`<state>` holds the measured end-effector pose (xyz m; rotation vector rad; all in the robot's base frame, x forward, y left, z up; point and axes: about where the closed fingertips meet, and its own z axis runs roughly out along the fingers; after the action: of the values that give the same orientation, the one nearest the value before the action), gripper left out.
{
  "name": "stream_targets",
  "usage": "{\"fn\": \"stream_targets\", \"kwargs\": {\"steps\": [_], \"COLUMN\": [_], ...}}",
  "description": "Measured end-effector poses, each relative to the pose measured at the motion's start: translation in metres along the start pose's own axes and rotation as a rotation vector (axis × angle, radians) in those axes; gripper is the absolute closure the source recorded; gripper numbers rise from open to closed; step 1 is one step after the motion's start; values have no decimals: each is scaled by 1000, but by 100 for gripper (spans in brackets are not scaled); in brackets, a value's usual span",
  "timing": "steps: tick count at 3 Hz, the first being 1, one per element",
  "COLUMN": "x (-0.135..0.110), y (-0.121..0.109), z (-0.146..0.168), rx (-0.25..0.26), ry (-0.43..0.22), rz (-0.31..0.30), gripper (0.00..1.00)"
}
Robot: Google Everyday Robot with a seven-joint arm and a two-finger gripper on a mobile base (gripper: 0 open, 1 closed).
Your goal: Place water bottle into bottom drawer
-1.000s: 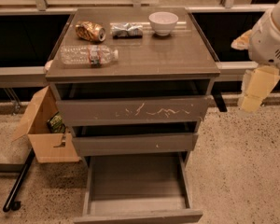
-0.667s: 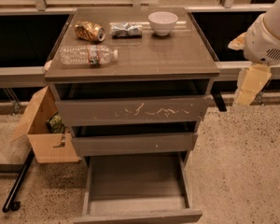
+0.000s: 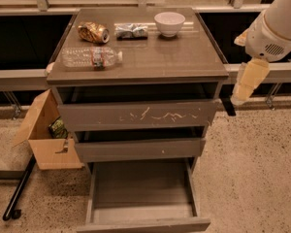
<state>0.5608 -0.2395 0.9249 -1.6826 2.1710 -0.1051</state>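
Note:
The water bottle point(image 3: 89, 57) lies on its side at the left of the cabinet top, white cap pointing right. The bottom drawer point(image 3: 143, 191) is pulled out and its flat inside is bare. My gripper point(image 3: 246, 81) hangs from the white arm to the right of the cabinet, beside the cabinet top's right edge and off the bottle by most of the cabinet's width. It holds nothing that I can see.
On the cabinet top point(image 3: 184, 57) are a crushed gold can point(image 3: 93, 32), a silver foil packet point(image 3: 131, 30) and a white bowl point(image 3: 169, 23). The scratched top drawer point(image 3: 138, 115) and middle drawer point(image 3: 138, 148) stand slightly out. A cardboard box point(image 3: 46, 137) sits on the floor at the left.
My arm and gripper have moved left, closer to the cabinet's right side. The bottle and the drawers have not moved.

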Motion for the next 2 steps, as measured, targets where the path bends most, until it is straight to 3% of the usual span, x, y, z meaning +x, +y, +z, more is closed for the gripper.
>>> {"fn": "stream_targets", "kwargs": {"steps": [1,2], "x": [-15,-33], "y": [-41,-55], "z": [19,29], "rx": [29,16], "ry": [-100,-201], "rz": [47,70], "gripper": [0,0]}}
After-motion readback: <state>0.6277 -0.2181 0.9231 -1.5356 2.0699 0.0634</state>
